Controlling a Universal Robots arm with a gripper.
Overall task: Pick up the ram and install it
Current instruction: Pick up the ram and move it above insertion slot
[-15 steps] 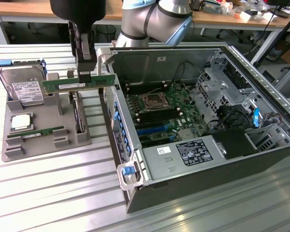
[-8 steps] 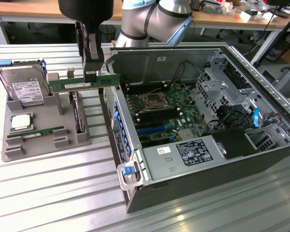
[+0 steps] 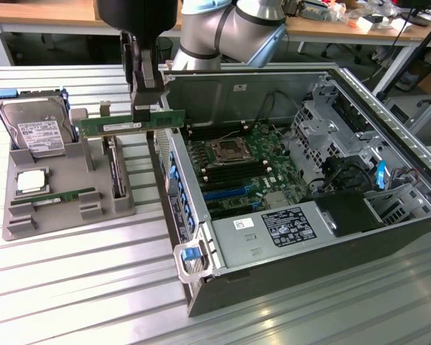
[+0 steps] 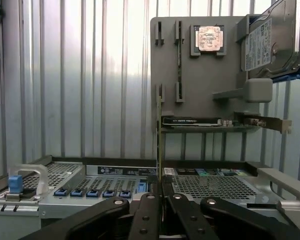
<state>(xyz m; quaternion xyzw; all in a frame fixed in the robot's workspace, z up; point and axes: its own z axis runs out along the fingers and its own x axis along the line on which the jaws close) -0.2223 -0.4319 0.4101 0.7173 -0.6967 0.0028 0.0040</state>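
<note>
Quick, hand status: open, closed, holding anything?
Hand: closed on the ram, held in the air above the tray.

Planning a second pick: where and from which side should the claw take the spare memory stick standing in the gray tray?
I'd pinch the spare memory stick across its two flat faces at mid-length, from above: it stands on edge in slots of the gray tray, its top edge free between the supports.
</note>
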